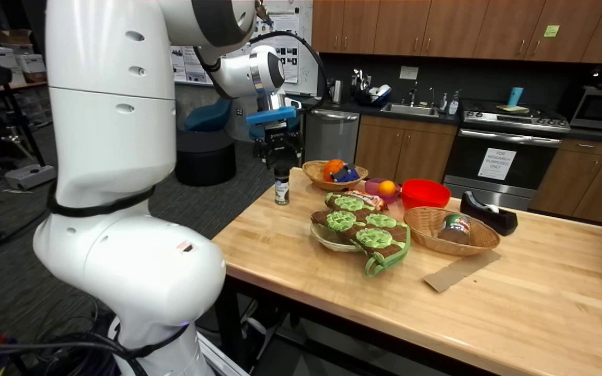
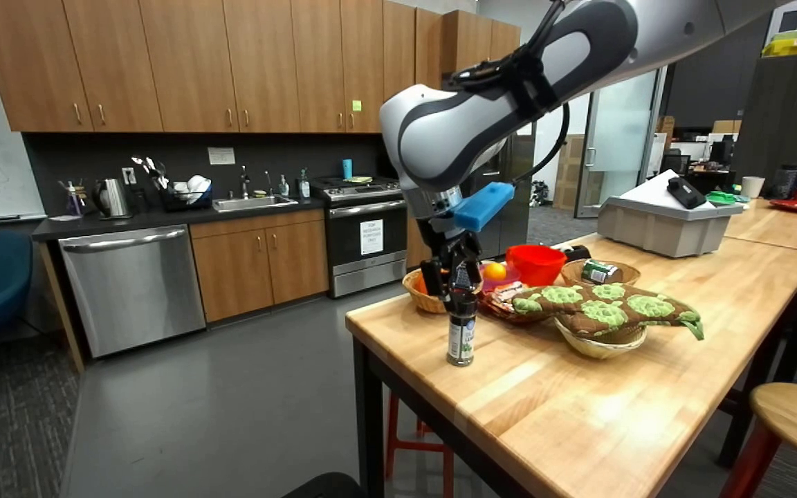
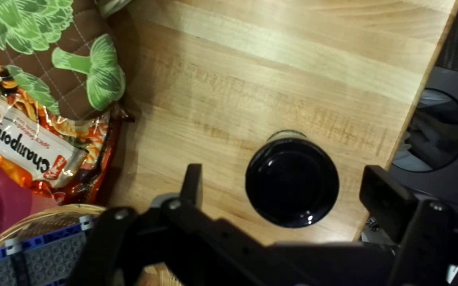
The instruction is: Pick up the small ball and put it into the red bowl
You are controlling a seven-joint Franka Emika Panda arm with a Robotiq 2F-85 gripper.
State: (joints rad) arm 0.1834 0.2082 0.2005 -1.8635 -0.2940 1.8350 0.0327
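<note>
One small ball [image 1: 386, 187], plain and orange, is sitting in the purple bowl [image 3: 8, 182]. A lined orange ball [image 1: 333, 168] is resting in the wicker basket [image 1: 327, 185]; by judgement it is being discounted as the target.

The gripper [image 3: 284, 180] is holding nothing: its fingers [image 3: 194, 182] are spreading apart around the black cap [image 3: 292, 186] of an upright spice jar [image 2: 461, 339], gaps showing on both sides.

From that position the small ball is lying toward the left edge of the wrist view, beyond the finger on that side, well apart from the grip. In both exterior views it is falling between the gripper and the red bowl [image 1: 426, 194], which is standing just beside the purple bowl. Being round, the ball is offering no long axis.

Assessment: the bowl wall is calling for a descent from above, and a sideways departure is risking toppling the jar.
</note>
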